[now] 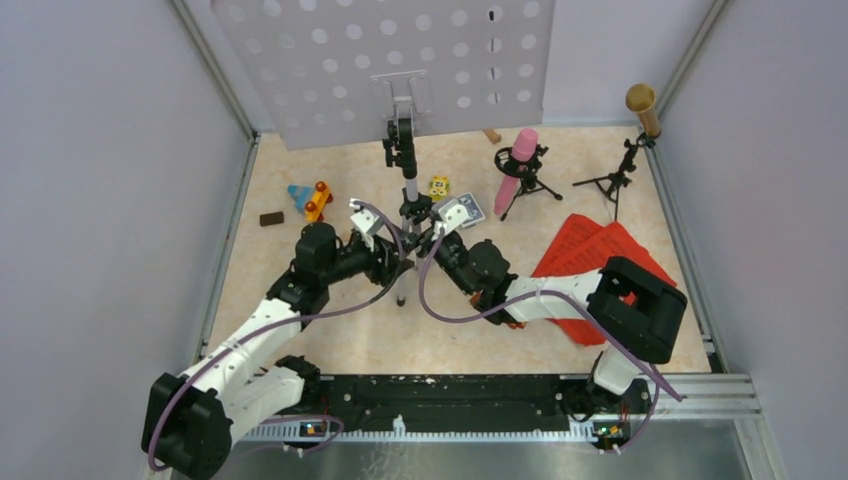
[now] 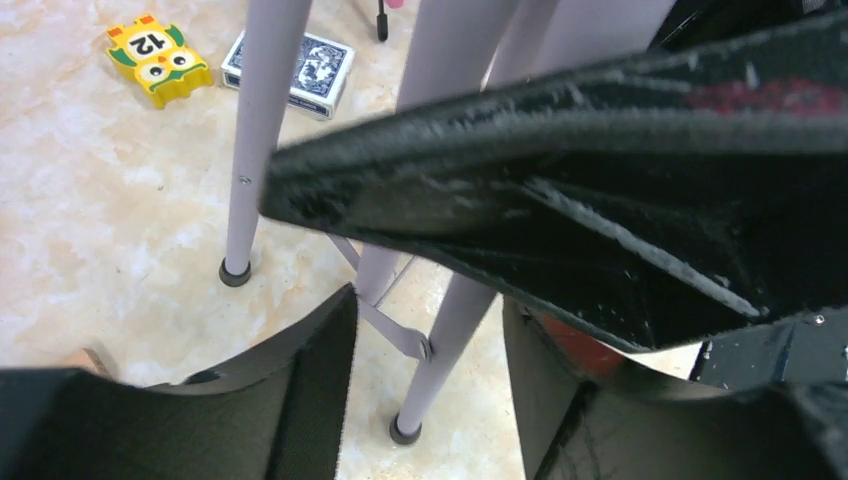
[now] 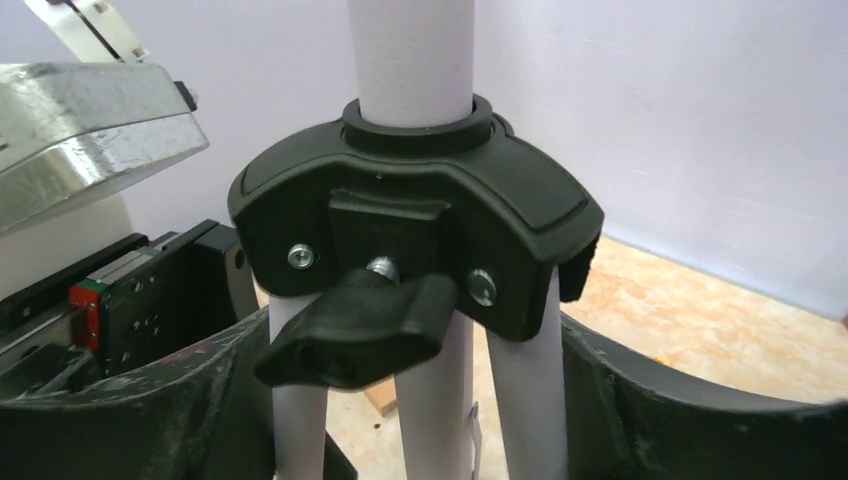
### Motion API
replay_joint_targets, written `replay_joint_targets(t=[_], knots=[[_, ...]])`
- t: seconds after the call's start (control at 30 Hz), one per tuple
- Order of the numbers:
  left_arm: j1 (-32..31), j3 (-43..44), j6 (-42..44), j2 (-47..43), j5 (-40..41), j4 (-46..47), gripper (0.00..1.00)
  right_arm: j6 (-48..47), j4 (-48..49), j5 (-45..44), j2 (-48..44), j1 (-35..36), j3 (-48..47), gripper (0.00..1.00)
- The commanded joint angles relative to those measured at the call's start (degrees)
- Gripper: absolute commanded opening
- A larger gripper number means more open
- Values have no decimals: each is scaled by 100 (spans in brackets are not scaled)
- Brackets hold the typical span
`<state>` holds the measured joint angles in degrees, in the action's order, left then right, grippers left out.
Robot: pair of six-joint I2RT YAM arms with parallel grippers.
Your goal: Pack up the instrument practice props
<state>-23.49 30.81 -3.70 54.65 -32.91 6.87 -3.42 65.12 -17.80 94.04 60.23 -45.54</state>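
Observation:
The grey hole-punched tray (image 1: 380, 60) stands on its silver pole (image 1: 409, 188) at mid table, and the pole's tripod legs (image 2: 455, 330) are spread on the floor. My left gripper (image 1: 393, 262) (image 2: 428, 310) is open, with one leg between its fingers untouched. My right gripper (image 1: 432, 243) (image 3: 410, 400) reaches in from the other side just under the black leg hub (image 3: 410, 230), and its fingers are closing around the legs. The pink microphone (image 1: 520, 160) and gold microphone (image 1: 641, 105) sit on small black tripods (image 1: 612, 180) at the back right. Red pages (image 1: 590, 255) lie under my right arm.
A blue card deck (image 2: 290, 70) and a yellow owl toy (image 2: 158, 58) lie just behind the stand. Colourful toys (image 1: 310, 198) and a dark block (image 1: 271, 218) sit at the left. Grey walls close in the back and sides.

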Motion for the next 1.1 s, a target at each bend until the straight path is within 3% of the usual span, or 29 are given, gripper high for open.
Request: replay_joint_targets(t=[0.0, 0.07, 0.1, 0.17, 0.2, 0.53, 0.73, 0.9, 1.07], knots=[[-95, 99, 88, -98, 175, 115, 66, -108, 278, -288, 116, 86, -140, 65], [-94, 35, 56, -180, 368, 152, 81, -50, 394, -330, 48, 90, -12, 48], [-95, -18, 43, -277, 471, 216, 95, -27, 412, -308, -11, 91, 32, 40], [-116, -177, 0, -422, 621, 447, 99, -10, 331, -148, -128, 95, 70, 21], [-127, -245, -31, -491, 675, 575, 99, 16, 237, -70, -184, 95, 53, 17], [-686, -329, -86, -61, 972, 1514, 99, 587, -767, 899, -880, 129, -316, 9], [-1248, -290, 207, 259, 1648, 1646, 99, 1098, -1510, 1305, -1310, 130, -692, 7], [-1342, -563, 147, -72, 2322, 1530, 99, 1456, -2441, 1716, -1634, 136, -1182, 6], [-1375, -968, -36, -371, 2053, 1819, 99, 2014, -2530, 1754, -1826, 130, -1309, 5]])
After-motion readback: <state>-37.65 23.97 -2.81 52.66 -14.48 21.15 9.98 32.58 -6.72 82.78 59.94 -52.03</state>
